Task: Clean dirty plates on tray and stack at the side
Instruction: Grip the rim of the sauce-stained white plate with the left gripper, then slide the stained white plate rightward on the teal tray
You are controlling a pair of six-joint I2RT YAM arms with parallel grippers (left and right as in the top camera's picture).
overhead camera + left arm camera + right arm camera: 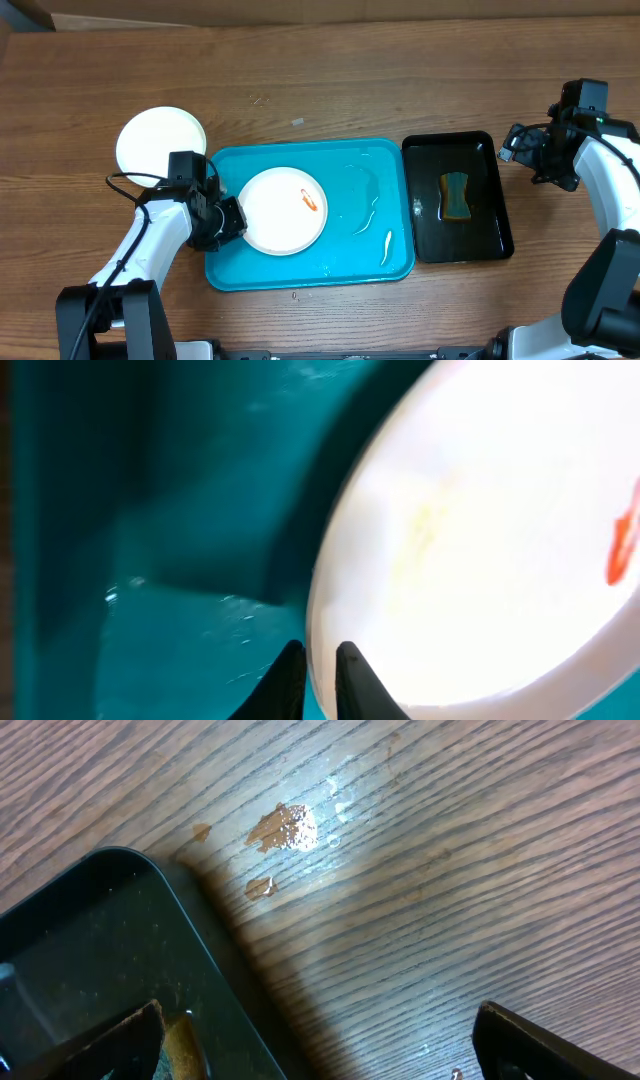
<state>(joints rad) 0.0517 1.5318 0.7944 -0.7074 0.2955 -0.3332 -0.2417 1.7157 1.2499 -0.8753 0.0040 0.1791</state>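
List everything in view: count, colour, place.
dirty plate: one, white with orange smear, on the blue tray's left half
side plate: at least one, white, on the table left of the blue tray
blue tray: one, turquoise, table centre
black tray: one, black, right of the blue tray
sponge: one, yellow and teal, in the black tray
table: one, brown wood
left pincer: one, black, closed on the dirty plate's rim
right pincer: one, black, open over the table beside the black tray

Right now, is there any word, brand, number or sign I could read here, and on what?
None readable in any view. The smeared plate, turquoise tray, black tray and sponge are all unmarked; the orange mark on the plate is a smear, not writing.
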